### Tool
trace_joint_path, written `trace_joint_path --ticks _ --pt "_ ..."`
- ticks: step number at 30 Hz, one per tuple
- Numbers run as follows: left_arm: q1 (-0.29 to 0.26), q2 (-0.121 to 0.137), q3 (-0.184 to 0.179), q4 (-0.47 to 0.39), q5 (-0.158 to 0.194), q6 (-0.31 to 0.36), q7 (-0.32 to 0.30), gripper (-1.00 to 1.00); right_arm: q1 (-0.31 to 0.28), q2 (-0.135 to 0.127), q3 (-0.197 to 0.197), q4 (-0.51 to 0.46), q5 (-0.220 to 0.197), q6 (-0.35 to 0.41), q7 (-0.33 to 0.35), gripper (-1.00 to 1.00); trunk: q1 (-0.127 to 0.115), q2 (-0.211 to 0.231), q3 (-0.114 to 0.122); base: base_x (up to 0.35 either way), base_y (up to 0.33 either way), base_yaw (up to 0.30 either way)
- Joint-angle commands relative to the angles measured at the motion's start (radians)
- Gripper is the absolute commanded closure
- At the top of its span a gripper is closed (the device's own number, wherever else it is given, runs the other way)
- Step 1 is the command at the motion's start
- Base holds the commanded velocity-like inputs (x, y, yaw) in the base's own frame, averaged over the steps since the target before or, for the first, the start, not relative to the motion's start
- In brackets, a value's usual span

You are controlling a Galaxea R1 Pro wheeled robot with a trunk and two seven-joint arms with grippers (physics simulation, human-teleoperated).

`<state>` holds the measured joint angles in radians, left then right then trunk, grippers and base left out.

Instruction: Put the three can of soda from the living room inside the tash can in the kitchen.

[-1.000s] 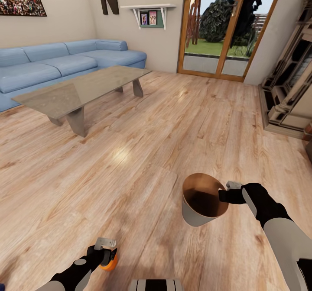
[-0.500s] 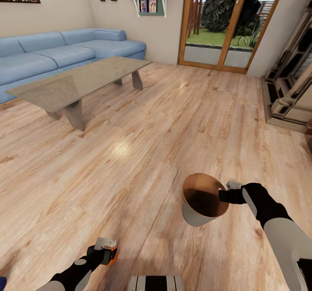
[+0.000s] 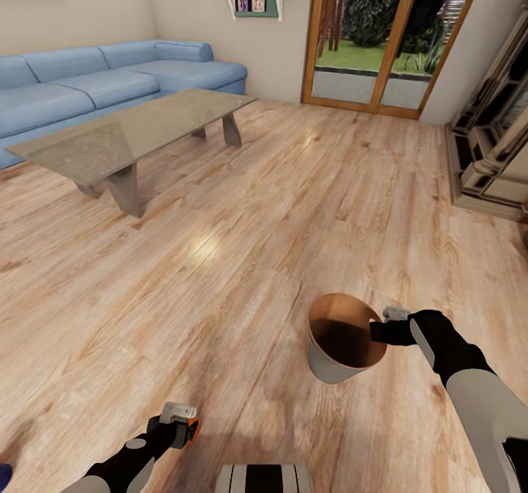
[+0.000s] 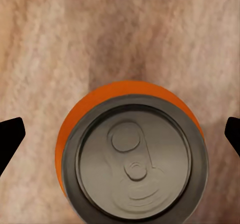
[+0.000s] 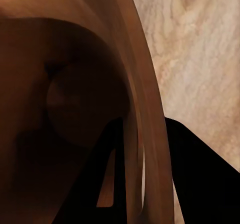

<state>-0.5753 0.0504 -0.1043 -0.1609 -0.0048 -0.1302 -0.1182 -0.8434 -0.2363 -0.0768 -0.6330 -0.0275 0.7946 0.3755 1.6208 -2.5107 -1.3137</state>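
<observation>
An orange can of soda (image 4: 131,156) with a silver top stands on the wood floor. It lies between the fingers of my left gripper (image 4: 120,134), which is open, with a gap on each side of the can. In the head view only an orange sliver of the can (image 3: 193,428) shows beside the left gripper (image 3: 180,427) at the bottom left. My right gripper (image 3: 381,330) is shut on the rim of the trash can (image 3: 330,364), which is pale outside, copper-brown inside and tilted. The right wrist view shows its wall (image 5: 145,109) between the fingers (image 5: 112,174).
A glass coffee table (image 3: 132,137) and a light-blue corner sofa (image 3: 88,86) stand at the far left. Glass garden doors (image 3: 381,38) are at the back and a pale cabinet (image 3: 491,148) at the right. A dark blue bit (image 3: 4,471) shows at the bottom left edge.
The head view has shifted, so the room sits higher in the picture. Less of the orange can shows under my left gripper than before. My right gripper still holds the bin.
</observation>
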Motion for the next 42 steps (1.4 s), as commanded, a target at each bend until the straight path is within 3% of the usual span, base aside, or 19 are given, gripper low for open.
trace_joint_path --ticks 1,6,11,38,39,42 --pt "0.0 0.0 0.0 0.0 0.0 0.0 0.0 -1.0 0.0 0.0 0.0 -0.001 -0.015 0.003 -0.005 1.0 0.0 0.0 0.0 0.0 0.0 0.0" --pt "0.0 -0.001 0.001 -0.003 0.0 0.001 -0.001 -1.0 0.0 0.0 0.0 -0.001 -0.015 0.003 -0.005 1.0 0.0 0.0 0.0 0.0 0.0 0.0" --pt "0.0 -0.001 0.0 -0.003 0.0 0.002 -0.001 -1.0 0.0 0.0 0.0 -0.001 -0.015 0.003 -0.005 1.0 0.002 -0.001 -0.019 0.0 0.0 0.0" --pt "0.0 -0.002 0.0 -0.003 -0.001 0.003 0.0 -1.0 0.0 0.0 0.0 -0.001 -0.015 0.003 -0.005 1.0 0.002 -0.001 -0.019 0.0 0.0 0.0" --pt "0.0 -0.002 0.0 -0.003 -0.001 0.003 0.0 1.0 0.0 0.0 0.0 -0.001 -0.015 0.003 -0.005 1.0 0.002 -0.001 -0.019 0.0 0.0 0.0" --pt "0.0 -0.002 0.0 -0.003 -0.002 0.002 0.0 1.0 0.0 0.0 0.0 -0.001 -0.015 0.003 -0.005 1.0 0.002 -0.001 -0.019 0.0 0.0 0.0"
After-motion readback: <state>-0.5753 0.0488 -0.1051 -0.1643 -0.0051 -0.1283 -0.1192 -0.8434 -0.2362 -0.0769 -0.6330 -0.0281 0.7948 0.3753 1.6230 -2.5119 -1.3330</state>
